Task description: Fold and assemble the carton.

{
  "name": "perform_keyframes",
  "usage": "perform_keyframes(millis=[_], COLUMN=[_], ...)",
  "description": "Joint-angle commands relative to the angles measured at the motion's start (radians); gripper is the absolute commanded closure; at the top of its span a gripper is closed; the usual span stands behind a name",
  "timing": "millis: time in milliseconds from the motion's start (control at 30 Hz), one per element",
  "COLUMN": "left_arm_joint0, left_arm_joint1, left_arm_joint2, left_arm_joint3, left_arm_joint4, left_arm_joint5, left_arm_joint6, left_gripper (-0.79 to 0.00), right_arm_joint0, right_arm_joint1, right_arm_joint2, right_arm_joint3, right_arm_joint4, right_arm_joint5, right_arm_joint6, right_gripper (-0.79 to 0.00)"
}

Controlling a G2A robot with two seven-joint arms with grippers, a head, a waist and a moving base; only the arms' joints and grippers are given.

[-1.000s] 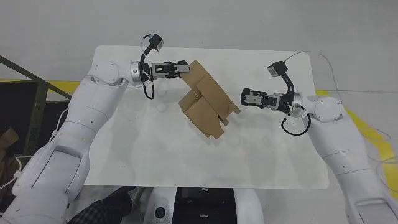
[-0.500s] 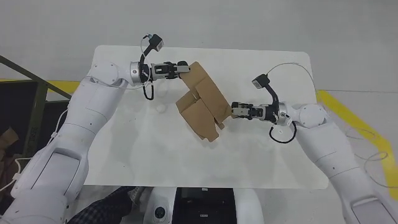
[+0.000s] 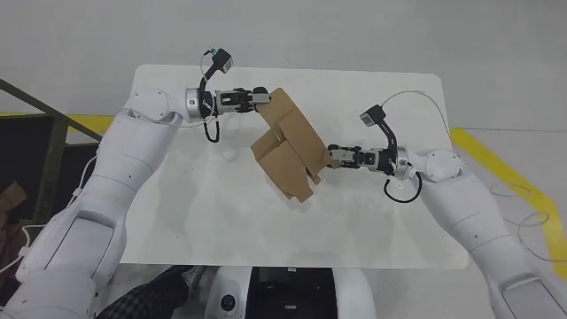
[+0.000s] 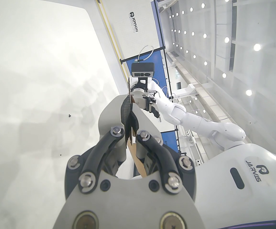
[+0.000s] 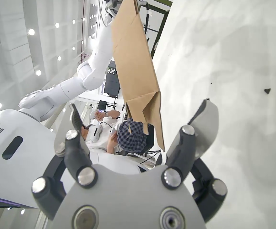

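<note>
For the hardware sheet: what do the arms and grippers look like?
The left arm and right arm have glossy white rounded shells with black wrist sections. Each wrist carries a small black camera box on a bracket, with a thin pale cable. The left gripper and right gripper have grey metal base plates with round bolts, black linkage bars and pale grey curved fingers.

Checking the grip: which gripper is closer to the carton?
Left. The left gripper is clamped on a corner of the carton; the right gripper is open around its flap edge.

Carton (image 3: pixel 288 146) over table (image 3: pixel 177 217) centre (slightly rearward)
</note>
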Motion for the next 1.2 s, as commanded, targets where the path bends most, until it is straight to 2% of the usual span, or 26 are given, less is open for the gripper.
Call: perform_keyframes(millis=[0,133,400,433,533,567,600,1000,1167], left_arm_joint0=[0.0,0.0,0.0,0.0,0.0,0.0,0.0,0.0,0.0], left_arm_joint1=[0.0,0.0,0.0,0.0,0.0,0.0,0.0,0.0,0.0], left_arm_joint2=[0.0,0.0,0.0,0.0,0.0,0.0,0.0,0.0,0.0], left_arm_joint3=[0.0,0.0,0.0,0.0,0.0,0.0,0.0,0.0,0.0], left_arm_joint4=[0.0,0.0,0.0,0.0,0.0,0.0,0.0,0.0,0.0], left_arm_joint5=[0.0,0.0,0.0,0.0,0.0,0.0,0.0,0.0,0.0], left_arm_joint6=[0.0,0.0,0.0,0.0,0.0,0.0,0.0,0.0,0.0], left_gripper=[0.0,0.0,0.0,-0.071,-0.403,-0.665,-0.785,-0.785,-0.785], right_arm_joint0=[0.005,0.014,0.02,0.021,0.024,0.024,0.024,0.025,0.0], right_arm_joint1=[0.001,0.004,0.017,0.019,0.022,0.023,0.024,0.041,0.05], right_arm_joint2=[-0.01,-0.027,-0.052,-0.055,-0.06,-0.06,-0.059,0.0,0.043], right_arm_joint3=[0.002,-0.008,-0.025,-0.023,-0.016,-0.015,-0.015,0.015,-0.04], right_arm_joint4=[0.004,0.0,0.011,0.016,0.046,0.061,0.073,0.12,0.041], right_arm_joint5=[0.0,-0.008,-0.027,-0.025,-0.016,-0.012,-0.007,0.029,0.1], right_arm_joint6=[0.0,-0.008,-0.027,-0.025,-0.016,-0.012,-0.007,0.021,-0.129], right_gripper=[-0.305,-0.237,0.0,0.0,0.0,0.0,0.0,0.0,0.0])
